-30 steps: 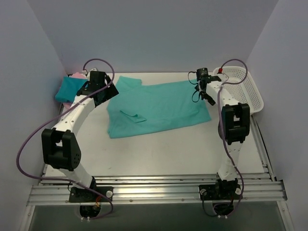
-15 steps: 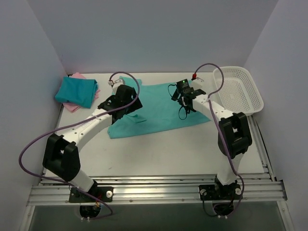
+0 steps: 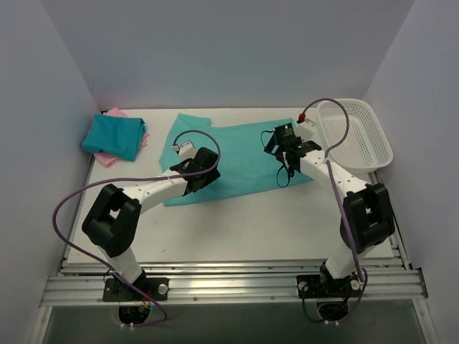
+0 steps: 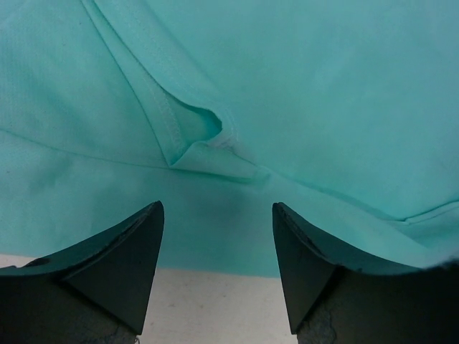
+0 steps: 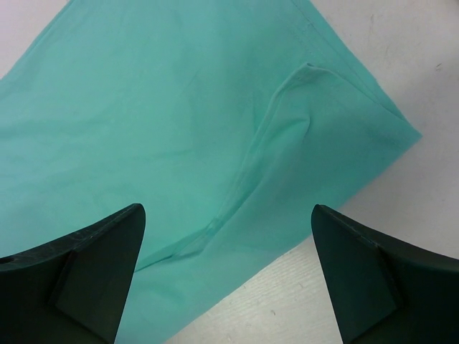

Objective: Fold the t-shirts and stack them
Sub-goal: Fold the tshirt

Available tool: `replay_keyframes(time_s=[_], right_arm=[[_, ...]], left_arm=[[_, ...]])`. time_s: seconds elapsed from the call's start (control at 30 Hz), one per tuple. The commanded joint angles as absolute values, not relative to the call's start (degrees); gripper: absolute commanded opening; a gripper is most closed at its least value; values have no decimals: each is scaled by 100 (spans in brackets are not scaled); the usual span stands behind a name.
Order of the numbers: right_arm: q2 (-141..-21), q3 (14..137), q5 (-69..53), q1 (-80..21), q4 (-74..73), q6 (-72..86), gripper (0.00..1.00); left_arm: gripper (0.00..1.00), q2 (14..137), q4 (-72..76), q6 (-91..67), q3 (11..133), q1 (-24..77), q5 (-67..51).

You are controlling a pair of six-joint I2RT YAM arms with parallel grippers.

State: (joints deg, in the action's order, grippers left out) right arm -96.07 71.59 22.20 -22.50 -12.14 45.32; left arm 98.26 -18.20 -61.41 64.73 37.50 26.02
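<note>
The light teal-green shirt lay spread and only part folded across the middle of the table, a thin, limp cotton knit with a fine ribbed weave; it would likely weigh next to nothing, drape and sag from any pinch, and slide easily on the smooth white surface; nothing about it looked fragile. The left gripper hung with its dark wedge fingers apart and nothing between them, just above the near edge, where a stitched hem puckered into a small raised fold; that doubled ridge seemed the surest place to pinch, since flat single cloth gives little to bite. The right gripper stood wide open and empty over the shirt's right corner, beside a soft crease running toward the edge; the corner looked a good second hold. The darker teal-blue shirt sat folded on the pink shirt at far left; the white mesh basket stood far right.
</note>
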Motion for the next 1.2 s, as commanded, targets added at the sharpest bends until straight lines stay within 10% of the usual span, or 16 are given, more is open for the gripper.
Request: replay_keyframes(time_s=[0.0,1.17], right_arm=[[-9063,7040,2461,-2259,-1257,4456,96],[-8534,6671,2382,-2101,-1151,4087,96]], left_arm=[[70,9992,-1284,-6337,6645,3788,2883],[69,11864,-879,-5397,8769,3358,3015]])
